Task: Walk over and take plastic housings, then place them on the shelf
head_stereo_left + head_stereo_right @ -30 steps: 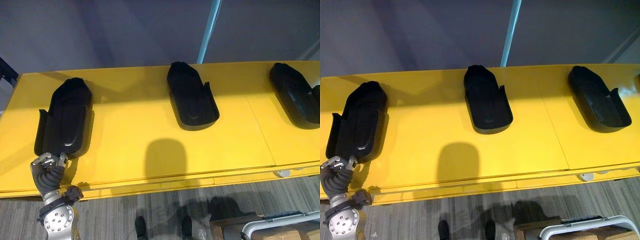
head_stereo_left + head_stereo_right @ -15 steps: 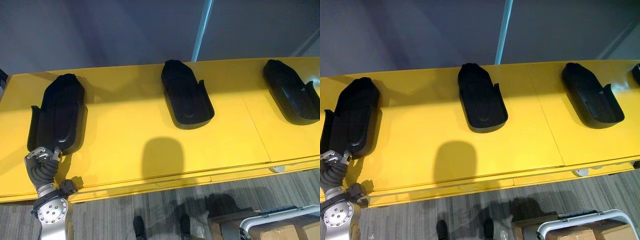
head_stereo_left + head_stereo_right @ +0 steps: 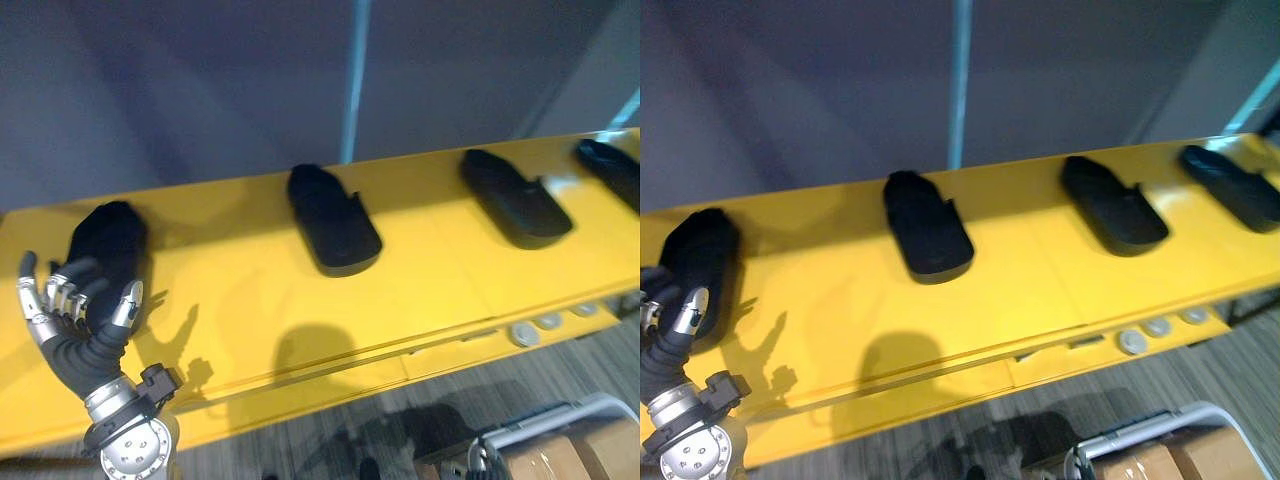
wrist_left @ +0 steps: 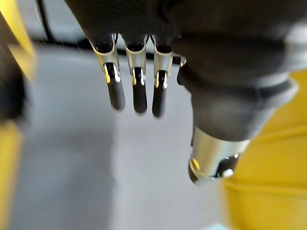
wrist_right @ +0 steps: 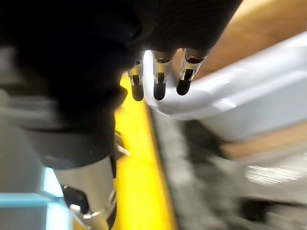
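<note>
The robot's left hand (image 3: 72, 305) stood upright at the left end of the yellow shelf (image 3: 250, 290). Its palm was open, its fingers (image 4: 139, 96) were partly bent and spread, its thumb was set apart, and it held nothing. The hand rose just in front of the near end of the leftmost housing (image 3: 112, 240), a black plastic shell lying lengthwise on the shelf top. Further right and well apart, the second housing (image 3: 333, 222) lay near the middle of the shelf, in front of a pale blue pole (image 3: 352, 90) that ran up the grey wall (image 3: 200, 90) behind. The third housing (image 3: 514, 198) lay beyond it, and the fourth housing (image 3: 612, 165) was cut off at the far right. All four rested on the shelf, none in a hand. Three grey round discs (image 3: 524, 335) sat below the shelf's front edge toward the right. At lower right, a silver-grey frame (image 3: 545, 425) stood over a cardboard box (image 3: 565, 462) on the carpeted floor (image 3: 300, 440). The right hand (image 5: 158, 84) hung low, its fingers relaxed and empty, beside a yellow edge.
</note>
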Controlling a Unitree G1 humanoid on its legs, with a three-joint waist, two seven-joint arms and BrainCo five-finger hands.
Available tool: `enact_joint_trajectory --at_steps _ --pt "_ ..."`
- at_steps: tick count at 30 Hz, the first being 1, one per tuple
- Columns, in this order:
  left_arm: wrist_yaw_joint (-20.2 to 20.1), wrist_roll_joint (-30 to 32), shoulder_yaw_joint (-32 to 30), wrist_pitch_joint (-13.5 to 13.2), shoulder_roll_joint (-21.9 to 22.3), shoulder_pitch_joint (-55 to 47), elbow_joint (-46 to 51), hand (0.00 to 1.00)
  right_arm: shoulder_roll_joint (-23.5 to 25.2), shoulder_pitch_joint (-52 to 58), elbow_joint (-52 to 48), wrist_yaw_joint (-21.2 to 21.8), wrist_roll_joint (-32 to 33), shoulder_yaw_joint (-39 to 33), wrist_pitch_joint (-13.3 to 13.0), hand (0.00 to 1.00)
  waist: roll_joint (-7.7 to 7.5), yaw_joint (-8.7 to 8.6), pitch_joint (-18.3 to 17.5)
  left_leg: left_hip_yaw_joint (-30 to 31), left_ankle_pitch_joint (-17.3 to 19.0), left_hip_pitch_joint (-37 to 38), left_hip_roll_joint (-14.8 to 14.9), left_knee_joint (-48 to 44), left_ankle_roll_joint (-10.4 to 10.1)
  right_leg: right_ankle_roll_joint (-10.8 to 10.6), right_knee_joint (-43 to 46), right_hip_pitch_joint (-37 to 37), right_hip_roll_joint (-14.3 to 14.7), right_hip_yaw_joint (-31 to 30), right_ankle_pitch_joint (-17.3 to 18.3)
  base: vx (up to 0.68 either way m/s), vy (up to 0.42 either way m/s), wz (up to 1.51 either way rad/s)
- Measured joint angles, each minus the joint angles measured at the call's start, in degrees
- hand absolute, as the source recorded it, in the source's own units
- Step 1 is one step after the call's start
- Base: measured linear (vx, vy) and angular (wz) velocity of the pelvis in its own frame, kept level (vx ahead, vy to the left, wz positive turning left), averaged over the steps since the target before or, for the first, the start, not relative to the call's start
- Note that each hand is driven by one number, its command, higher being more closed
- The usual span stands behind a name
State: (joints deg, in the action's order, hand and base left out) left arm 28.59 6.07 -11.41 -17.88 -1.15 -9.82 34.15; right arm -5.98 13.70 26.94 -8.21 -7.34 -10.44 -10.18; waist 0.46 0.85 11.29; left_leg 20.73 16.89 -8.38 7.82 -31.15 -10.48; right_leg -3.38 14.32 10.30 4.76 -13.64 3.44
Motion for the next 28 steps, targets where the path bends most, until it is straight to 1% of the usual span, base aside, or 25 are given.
enact_joint_trajectory --at_steps 2,3,4,5,6,7,8,9,10,11,12,13,14,15,16,17,18,19,20,21,22,23,26,27,28 --pt "0.11 1.16 3.94 -0.03 0.30 0.85 0.21 0.00 0.10 2.09 -4.72 -0.18 0.00 0.43 0.00 0.00 -0.54 -0.51 -0.90 1.16 2.56 0.31 -1.11 -0.94 0.59 -0.98 5.17 2.92 0.54 -1.98 2.21 -0.15 0.283 -0.72" --pt "0.36 2.43 7.85 -0.04 0.98 1.34 0.31 0.00 0.31 5.00 -8.99 -0.18 -0.05 0.38 0.05 0.00 -0.68 -1.77 -1.74 -0.03 5.30 0.80 -1.57 0.12 2.04 -2.09 7.96 5.24 0.55 -3.44 3.17 -0.18 0.300 -0.60" --pt "0.57 2.77 9.92 -0.03 1.10 1.52 0.28 0.00 0.90 6.56 -11.59 -0.18 -0.04 0.33 0.09 0.00 -0.99 -2.05 -1.70 -1.68 6.76 1.76 -1.87 1.32 3.50 -2.57 8.86 6.01 0.51 -5.02 3.10 -0.15 0.257 -0.68" --pt "0.69 3.01 10.76 0.00 0.99 1.54 0.21 0.00 1.82 7.43 -13.05 -0.17 -0.07 0.34 0.10 0.00 -1.69 -1.96 -1.66 -3.43 6.88 2.30 -2.35 1.46 3.57 -3.18 8.91 6.14 0.46 -6.86 2.62 -0.12 0.231 -1.12" --pt "0.68 3.20 12.13 0.07 0.99 1.65 -0.02 0.00 3.44 9.71 -16.75 -0.17 -0.24 0.43 0.09 0.00 -2.43 -1.95 -1.99 -7.21 6.92 3.37 -2.85 1.42 4.12 -4.27 7.49 5.86 0.34 -10.24 0.95 -0.15 0.309 -1.56" --pt "0.61 3.44 13.32 0.08 0.98 1.64 -0.07 0.00 4.00 11.69 -20.06 -0.18 -0.30 0.56 0.10 0.00 -2.61 -2.03 -2.71 -11.40 6.87 3.79 -3.10 1.34 5.68 -4.69 4.65 5.77 0.01 -12.54 -2.52 -0.16 0.320 -1.71" --pt "0.54 3.74 13.68 0.08 0.96 1.74 -0.07 0.00 3.97 11.88 -21.17 -0.17 -0.46 0.60 0.11 0.00 -2.68 -2.00 -2.84 -13.66 6.76 3.92 -3.12 1.35 6.19 -4.42 3.34 6.32 -0.14 -12.22 -5.07 -0.25 0.349 -2.10" --pt "0.12 4.37 13.61 0.28 0.94 2.49 -0.93 0.00 3.92 11.08 -22.72 -0.19 -1.78 0.12 0.12 0.00 -2.90 -1.87 -2.83 -19.84 5.26 3.61 -2.70 2.44 8.61 -1.41 -4.07 6.68 -1.93 -5.17 -13.60 -0.31 0.278 -2.03" --pt "-0.17 4.40 12.87 0.46 1.05 2.98 -1.99 0.00 3.89 10.34 -23.07 -0.18 -2.70 -0.10 0.17 0.00 -2.67 -1.63 -2.68 -23.74 3.60 3.82 -2.35 4.26 9.50 -0.31 -6.36 6.14 -3.69 2.13 -15.60 -0.27 0.211 -2.02" --pt "-0.22 4.33 12.27 0.55 1.30 3.22 -2.85 0.00 3.83 10.03 -23.43 -0.20 -3.26 -0.26 0.19 0.00 -2.74 -1.36 -2.75 -26.24 2.67 4.08 -2.31 5.32 9.93 0.39 -3.39 6.88 -4.70 7.70 -13.05 -0.23 0.139 -1.76" --pt "-0.08 4.19 10.60 0.78 1.62 3.22 -4.07 0.00 3.74 9.38 -23.59 -0.21 -4.30 -0.63 0.22 0.00 -2.95 -1.19 -2.85 -30.88 0.83 5.42 -1.94 7.90 10.42 2.37 4.91 7.89 -6.31 13.88 -6.53 -0.22 0.151 -1.82" --pt "-0.07 4.04 9.35 0.89 1.64 2.85 -4.90 0.00 3.71 8.82 -23.60 -0.27 -4.91 -1.19 0.24 0.00 -2.68 -1.29 -2.75 -34.36 -0.85 7.17 -1.27 10.20 10.43 2.41 12.05 7.13 -7.77 16.20 -1.16 -0.25 0.150 -1.69" --pt "-0.23 3.85 8.90 0.91 1.65 2.76 -5.36 0.00 3.72 8.63 -23.58 -0.29 -5.46 -1.57 0.28 0.00 -2.50 -1.39 -2.68 -35.76 -1.50 7.88 -0.76 11.09 10.21 2.19 14.66 6.12 -8.41 16.67 0.73 -0.20 0.040 -1.41" --pt "-0.66 3.00 8.03 0.99 1.67 2.67 -6.50 0.00 3.74 8.48 -23.57 -0.31 -6.61 -2.49 0.32 0.00 -2.22 -1.53 -2.82 -38.34 -2.44 8.63 0.55 12.12 9.54 1.79 18.52 4.31 -10.25 18.17 4.13 -0.15 -0.088 -1.23" --pt "-1.30 2.30 6.89 1.06 1.73 2.27 -7.93 0.00 3.72 8.39 -23.57 -0.42 -7.22 -3.45 0.34 0.00 -2.74 -1.49 -3.37 -40.47 -3.25 9.11 1.55 13.33 9.01 1.45 21.10 2.19 -12.54 19.41 5.99 -0.16 -0.134 -1.14" --pt "-1.69 1.87 6.02 1.20 1.78 1.88 -8.81 0.00 3.72 8.32 -23.57 -0.63 -7.79 -4.04 0.33 0.00 -2.88 -1.48 -3.72 -41.37 -3.37 9.16 1.94 13.92 8.81 1.33 21.93 1.19 -13.46 19.54 6.93 -0.14 -0.204 -1.01" --pt "-1.94 1.81 4.43 1.66 1.87 0.75 -10.80 0.00 3.70 8.08 -23.56 -1.22 -8.29 -5.41 0.33 0.00 -3.39 -1.60 -4.41 -42.03 -3.64 8.92 2.00 14.87 8.16 0.06 22.15 -0.74 -15.32 19.57 7.94 -0.10 -0.205 -0.70" --pt "-2.09 1.76 3.61 1.87 1.98 0.03 -11.77 0.00 3.61 7.89 -23.48 -1.49 -8.71 -6.04 0.35 0.00 -3.74 -1.63 -4.84 -41.96 -3.63 8.51 1.79 15.16 7.60 -0.91 20.77 -1.48 -15.99 19.22 8.53 -0.11 -0.285 -0.79" --pt "-2.56 1.10 1.69 2.69 2.16 -0.84 -13.71 0.00 3.45 7.63 -23.41 -1.66 -9.02 -7.26 0.46 0.00 -4.34 -1.82 -5.58 -40.57 -3.96 7.52 0.99 15.69 6.39 -3.30 15.00 -2.60 -15.49 19.29 10.44 -0.07 -0.274 -0.89" --pt "-2.98 0.47 -0.02 3.30 2.93 -1.95 -15.69 0.00 2.78 7.05 -23.25 -1.85 -9.03 -7.84 0.67 0.00 -3.98 -1.10 -6.41 -39.27 -5.62 7.27 0.03 18.17 5.54 -3.09 7.78 -4.36 -14.28 19.32 11.64 -0.05 -0.266 -0.98" --pt "-3.08 0.07 -1.17 3.37 3.23 -2.25 -17.02 0.00 2.21 6.45 -23.15 -1.88 -9.03 -7.84 0.68 0.00 -3.56 -0.75 -6.51 -39.17 -6.48 7.42 0.10 19.23 5.36 -1.42 4.01 -5.07 -13.16 19.25 11.41 -0.01 -0.282 -0.87" --pt "-3.69 -1.53 -3.15 4.10 3.88 -2.02 -21.98 0.00 1.21 6.11 -21.84 -1.97 -8.99 -8.29 0.73 0.00 -1.68 -1.69 -7.31 -37.34 -8.15 7.92 1.34 21.59 6.37 -0.14 -1.06 -6.96 -10.31 19.36 8.68 0.02 -0.233 -0.43" --pt "-4.01 -4.24 -6.47 4.23 3.57 -1.70 -29.30 0.00 0.98 6.12 -18.08 -1.98 -8.88 -8.91 0.77 0.00 -1.14 -1.97 -8.63 -36.58 -9.67 10.11 3.12 24.02 5.28 0.58 -4.12 -9.14 -7.51 18.72 7.53 0.06 -0.173 -0.23" --pt "-4.15 -5.60 -7.12 4.32 2.73 -1.06 -35.03 0.00 0.35 5.55 -14.69 -1.99 -8.70 -8.76 0.65 0.00 -0.72 -1.97 -9.13 -36.40 -10.53 10.54 3.35 24.67 5.34 0.88 -5.08 -9.76 -7.08 18.78 7.25 0.07 -0.080 -0.07" --pt "-4.57 -6.92 -7.09 4.72 1.44 -0.38 -42.14 0.00 -1.16 4.23 -8.25 -1.83 -8.25 -8.35 0.65 0.00 -0.69 -2.04 -9.14 -36.42 -11.36 11.09 3.36 25.82 4.63 0.91 -6.10 -10.17 -6.85 18.77 6.89 0.06 -0.055 -0.01"
